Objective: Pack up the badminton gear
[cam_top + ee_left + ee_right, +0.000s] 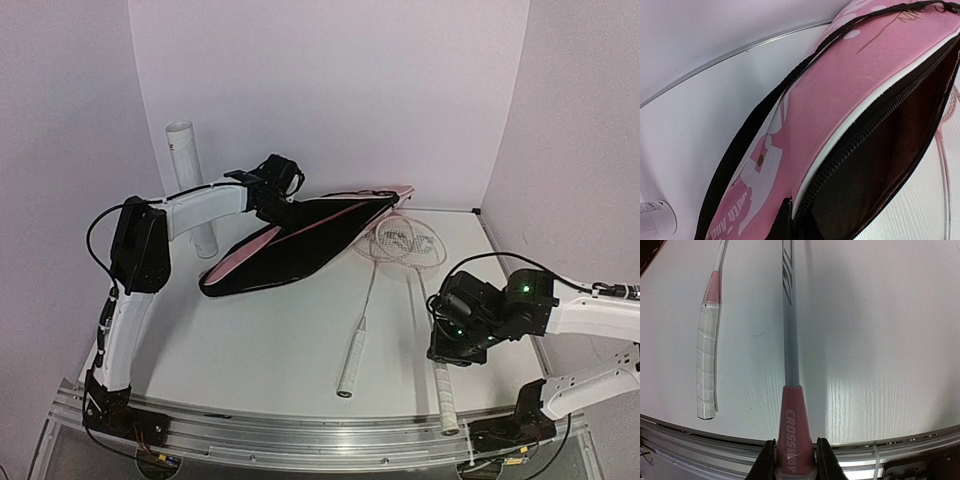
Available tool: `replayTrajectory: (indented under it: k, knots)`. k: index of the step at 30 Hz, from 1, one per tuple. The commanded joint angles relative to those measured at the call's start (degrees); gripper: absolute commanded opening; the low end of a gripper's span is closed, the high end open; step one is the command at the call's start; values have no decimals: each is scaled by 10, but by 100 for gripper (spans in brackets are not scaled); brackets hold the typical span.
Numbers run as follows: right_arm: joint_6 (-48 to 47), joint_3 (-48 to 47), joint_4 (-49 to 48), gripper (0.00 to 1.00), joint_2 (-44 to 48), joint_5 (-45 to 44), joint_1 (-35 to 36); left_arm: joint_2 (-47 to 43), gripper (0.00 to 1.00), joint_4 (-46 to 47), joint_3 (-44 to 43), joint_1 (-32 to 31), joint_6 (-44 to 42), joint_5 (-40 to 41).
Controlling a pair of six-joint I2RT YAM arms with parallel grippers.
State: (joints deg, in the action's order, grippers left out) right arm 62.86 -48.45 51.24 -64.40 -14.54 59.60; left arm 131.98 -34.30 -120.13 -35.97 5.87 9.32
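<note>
The pink bag lies open at the back, its black inside showing. My left gripper is shut on the bag's upper zipper edge and holds it up; one dark finger shows on the pink outside. Two rackets lie to the right, heads overlapping by the bag's mouth. My right gripper is shut on the pink cone above the handle of the right racket. The left racket lies free, its white handle beside it. No shuttlecocks are in view.
A tall white cardboard tube stands at the back left behind my left arm; its end shows in the left wrist view. The table's metal front rail runs just under the racket handles. Walls close in the back and sides.
</note>
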Motion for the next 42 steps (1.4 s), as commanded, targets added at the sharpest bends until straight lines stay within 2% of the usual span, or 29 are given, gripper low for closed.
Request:
replayTrajectory:
  k: [1,7,23,28,33,36,42]
  knots:
    - [5,2,9,0,14,-41,27,14,0,62,-49,19,21,29]
    - [-29,-20,14,0,46,-64,77,39,0,95,-64,23,2,36]
    - [-32,-62,150,0,77,-55,192,78,0,119,-91,19,-8,9]
    - [-72,-106,148,0,37,-56,214,79,0,119,-77,13,-5,-5]
    - [-76,-102,83,0,24,-96,219,66,0,104,-55,2,8,-22]
    - [-70,-117,75,0,-8,-124,219,55,0,93,-44,-7,11,-32]
    - [-58,-143,82,0,-74,-123,189,26,0,54,-37,-13,14,-50]
